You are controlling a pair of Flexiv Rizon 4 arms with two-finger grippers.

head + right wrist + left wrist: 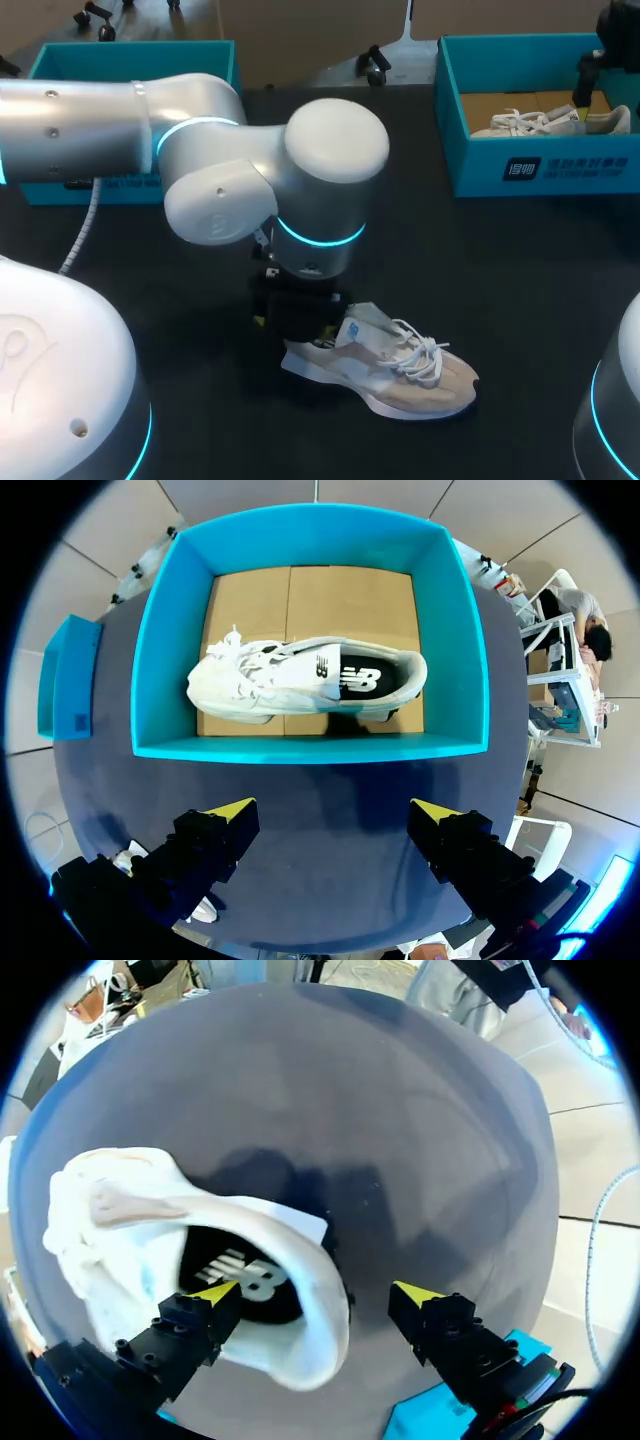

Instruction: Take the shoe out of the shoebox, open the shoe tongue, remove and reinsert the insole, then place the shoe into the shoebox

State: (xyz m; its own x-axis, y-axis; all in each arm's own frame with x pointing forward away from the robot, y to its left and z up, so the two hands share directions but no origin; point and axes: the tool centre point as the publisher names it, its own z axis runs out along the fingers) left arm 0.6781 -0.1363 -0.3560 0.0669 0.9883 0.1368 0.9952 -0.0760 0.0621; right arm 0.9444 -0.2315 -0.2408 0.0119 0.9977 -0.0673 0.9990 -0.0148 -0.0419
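Seemingly at the removal step: left gripper (315, 1293) open astride the heel of the shoe (130, 1210), right gripper (335, 810) open over the shoebox (300, 748); next needs a pinch on the insole (250, 1280).

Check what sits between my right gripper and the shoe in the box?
Between the right gripper and the shoe, the right wrist view shows only bare dark table, then the near wall of the shoebox.

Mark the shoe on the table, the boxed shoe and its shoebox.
shoe on the table (445, 385): head view, toe upper.
boxed shoe (290, 680): right wrist view, side panel.
shoebox (300, 748): right wrist view, near wall.
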